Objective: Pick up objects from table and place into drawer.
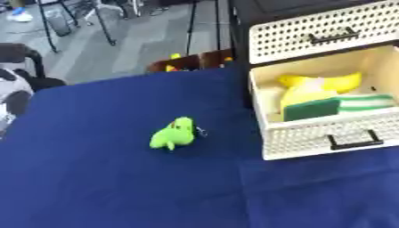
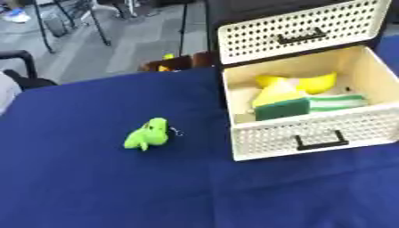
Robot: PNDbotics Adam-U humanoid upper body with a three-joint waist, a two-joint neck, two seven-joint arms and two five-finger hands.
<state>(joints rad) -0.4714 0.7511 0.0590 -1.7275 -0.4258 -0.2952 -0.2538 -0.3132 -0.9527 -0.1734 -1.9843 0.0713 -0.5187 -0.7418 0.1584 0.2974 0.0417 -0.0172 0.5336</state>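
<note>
A blue-covered bench [image 1: 117, 187] fills most of the view. At about 2 o'clock stands a cream perforated drawer unit [image 2: 300, 31]; its upper drawer is closed, and its lower drawer [image 2: 311, 133] is pulled out open. Inside lie a yellow soft item [image 2: 300, 82], a green sponge-like block [image 2: 282, 108] and a green-and-white striped cloth [image 2: 339, 102]. A small green plush toy [image 1: 174, 133] lies on the bench near the centre, at 9 o'clock from the open drawer, well apart from it. Neither hand shows, so their state cannot be told.
</note>
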